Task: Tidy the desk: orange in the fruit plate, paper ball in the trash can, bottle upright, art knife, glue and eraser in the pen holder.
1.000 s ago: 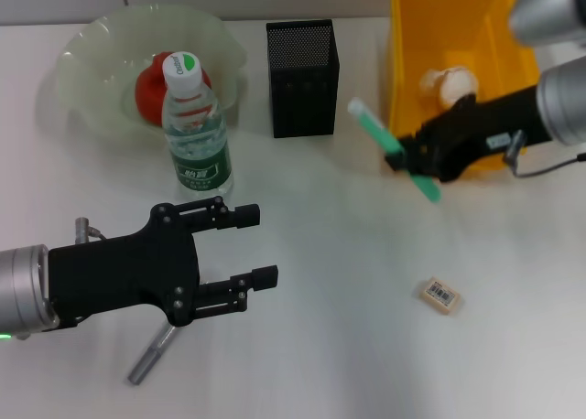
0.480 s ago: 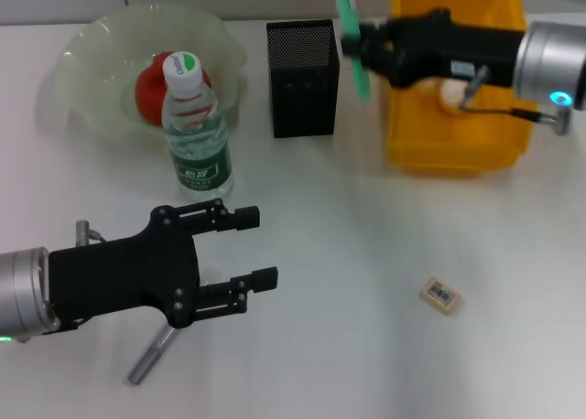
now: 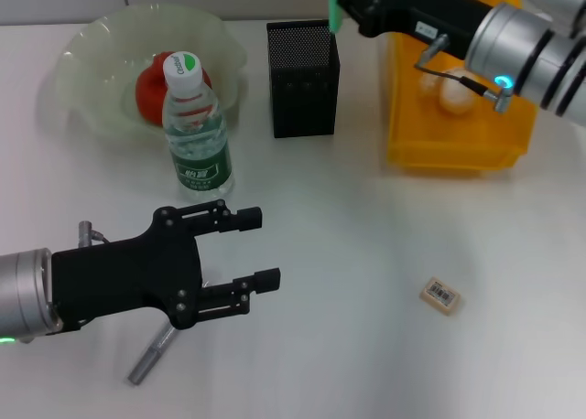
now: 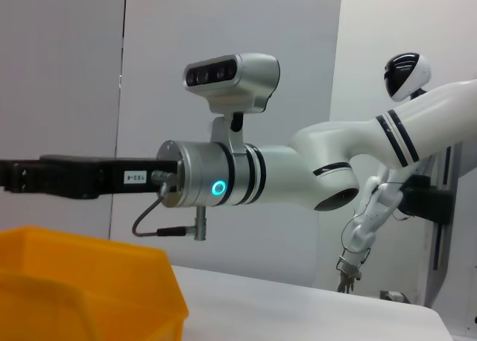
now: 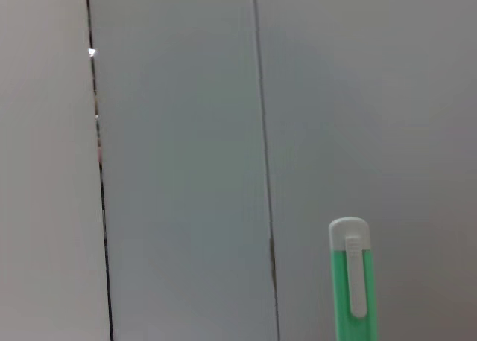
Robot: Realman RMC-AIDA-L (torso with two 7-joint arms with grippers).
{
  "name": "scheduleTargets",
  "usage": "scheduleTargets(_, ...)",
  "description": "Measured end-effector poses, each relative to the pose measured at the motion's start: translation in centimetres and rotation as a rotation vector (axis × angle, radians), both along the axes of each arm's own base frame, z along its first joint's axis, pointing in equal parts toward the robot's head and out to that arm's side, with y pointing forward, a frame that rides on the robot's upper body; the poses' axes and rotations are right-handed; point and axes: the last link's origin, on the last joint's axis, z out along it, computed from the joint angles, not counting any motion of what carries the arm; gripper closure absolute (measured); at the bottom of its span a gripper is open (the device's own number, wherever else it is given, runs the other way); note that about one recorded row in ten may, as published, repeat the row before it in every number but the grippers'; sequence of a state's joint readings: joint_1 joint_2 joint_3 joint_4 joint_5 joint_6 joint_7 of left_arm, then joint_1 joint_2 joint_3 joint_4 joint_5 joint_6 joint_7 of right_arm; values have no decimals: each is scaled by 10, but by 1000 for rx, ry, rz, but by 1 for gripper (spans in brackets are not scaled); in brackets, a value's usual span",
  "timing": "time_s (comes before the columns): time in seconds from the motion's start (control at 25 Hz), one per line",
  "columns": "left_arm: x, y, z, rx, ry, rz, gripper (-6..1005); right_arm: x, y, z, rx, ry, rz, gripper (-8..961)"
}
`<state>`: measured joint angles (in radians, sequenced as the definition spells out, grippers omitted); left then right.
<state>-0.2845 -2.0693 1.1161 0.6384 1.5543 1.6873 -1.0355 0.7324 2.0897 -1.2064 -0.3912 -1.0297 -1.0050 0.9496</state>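
My right gripper [image 3: 342, 4] is shut on the green art knife [image 3: 334, 15], which hangs upright just above the far right corner of the black mesh pen holder [image 3: 302, 67]. The right wrist view shows the knife's green and white end [image 5: 350, 281] against a grey wall. The orange [image 3: 148, 91] lies in the pale fruit plate [image 3: 92, 48]. In front of the plate the bottle [image 3: 194, 131] stands upright. The paper ball [image 3: 449, 88] sits in the yellow trash can [image 3: 458, 149]. The eraser [image 3: 440, 295] lies at the front right. The grey glue stick [image 3: 154, 353] lies under my open left gripper [image 3: 265, 247].
The left wrist view shows my right arm [image 4: 238, 181] stretched over the trash can's rim [image 4: 89, 281]. Between the bottle, the eraser and the trash can lies bare white tabletop [image 3: 366, 227].
My right gripper has carried the art knife left, from the trash can's side to above the pen holder, and turned it upright. The left arm has stayed still.
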Motion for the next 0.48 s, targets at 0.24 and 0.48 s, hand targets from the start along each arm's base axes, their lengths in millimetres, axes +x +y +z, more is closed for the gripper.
scheduleTargets(0.24, 1, 1, -1, -2, -1, -1, 318, -2, 5, -7, -2, -29, -17, 785)
scheduleTargets(0.48, 1, 1, -1, -4, 1, -6, 317, 0, 10, -13, -4, -62, -59, 785)
